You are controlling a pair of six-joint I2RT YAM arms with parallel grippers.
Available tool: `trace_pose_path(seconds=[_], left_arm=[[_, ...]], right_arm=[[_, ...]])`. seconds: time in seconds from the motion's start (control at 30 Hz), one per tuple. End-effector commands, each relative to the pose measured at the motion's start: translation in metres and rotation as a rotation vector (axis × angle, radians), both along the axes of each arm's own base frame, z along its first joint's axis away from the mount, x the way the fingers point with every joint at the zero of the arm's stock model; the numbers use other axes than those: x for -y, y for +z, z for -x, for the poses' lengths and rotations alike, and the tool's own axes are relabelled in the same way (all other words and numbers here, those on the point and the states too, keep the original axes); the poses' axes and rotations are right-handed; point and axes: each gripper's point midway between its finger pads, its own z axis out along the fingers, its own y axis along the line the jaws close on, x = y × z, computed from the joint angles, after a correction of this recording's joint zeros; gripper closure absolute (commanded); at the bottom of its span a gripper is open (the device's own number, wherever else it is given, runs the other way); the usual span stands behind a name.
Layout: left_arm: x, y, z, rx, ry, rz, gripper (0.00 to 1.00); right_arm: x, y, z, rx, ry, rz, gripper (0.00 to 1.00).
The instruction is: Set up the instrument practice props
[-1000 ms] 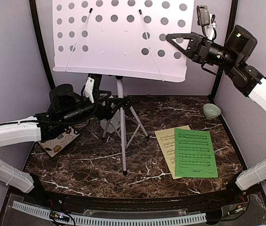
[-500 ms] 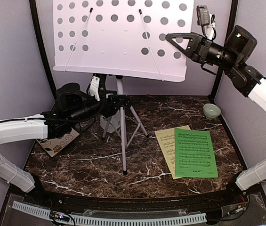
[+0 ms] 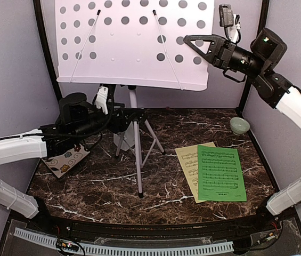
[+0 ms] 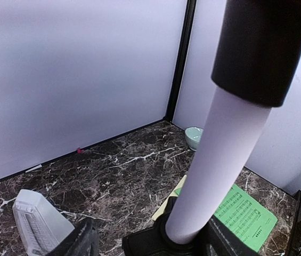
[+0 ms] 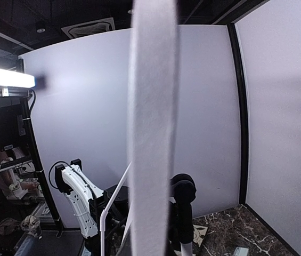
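The white music stand stands at mid-table, its perforated desk [image 3: 134, 42] high at the back and its pole [image 3: 137, 160] on tripod legs. My right gripper [image 3: 190, 41] is shut on the desk's right edge, which the right wrist view shows edge-on as a blurred white band [image 5: 150, 133]. My left gripper [image 3: 124, 117] is open, its jaws either side of the black collar [image 4: 155, 242] at the foot of the white tube [image 4: 219, 165], with a gap on the left side. The green sheet [image 3: 220, 173] lies over the pale-yellow sheet [image 3: 186, 160] at the right. The grey metronome [image 4: 38, 226] stands behind the stand.
A floral tile [image 3: 65, 160] lies under my left arm at the left. A small pale-green bowl [image 3: 239, 125] sits in the back right corner. Purple walls with black posts close in the table on three sides.
The desk and my right gripper have shifted slightly up and to the left. My left gripper went forward along the stand's collar, then drew back a little, its jaws narrowing.
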Motion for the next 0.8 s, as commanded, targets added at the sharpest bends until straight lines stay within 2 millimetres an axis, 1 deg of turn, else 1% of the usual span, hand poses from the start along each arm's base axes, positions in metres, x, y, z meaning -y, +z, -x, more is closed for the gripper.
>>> trace_pose_path(seconds=[0.0,0.1,0.13,0.23,0.3,0.37,0.53,0.77], left_arm=[[-0.009,-0.049,-0.012,-0.112,0.061,-0.157,0.33],[-0.006,-0.052,-0.013,-0.125,0.057,-0.136,0.33],[-0.005,-0.052,-0.014,-0.127,0.052,-0.128,0.32],[-0.001,-0.046,-0.012,-0.118,0.015,-0.100,0.21],[0.003,-0.043,-0.011,-0.103,-0.009,-0.094,0.18],[0.005,-0.044,-0.012,-0.101,-0.021,-0.098,0.17],[0.007,-0.056,-0.024,-0.137,-0.001,-0.134,0.22],[0.006,-0.076,-0.034,-0.175,0.022,-0.155,0.16]], right_arm=[[0.042,0.096,0.052,0.303,-0.020,-0.272,1.00],[0.045,0.100,0.054,0.310,-0.026,-0.288,1.00],[0.046,0.101,0.054,0.310,-0.026,-0.293,1.00],[0.049,0.107,0.056,0.323,-0.034,-0.310,1.00],[0.050,0.108,0.056,0.326,-0.037,-0.315,1.00],[0.049,0.105,0.055,0.322,-0.034,-0.315,1.00],[0.049,0.102,0.055,0.319,-0.031,-0.318,1.00],[0.055,0.114,0.058,0.350,-0.050,-0.345,1.00]])
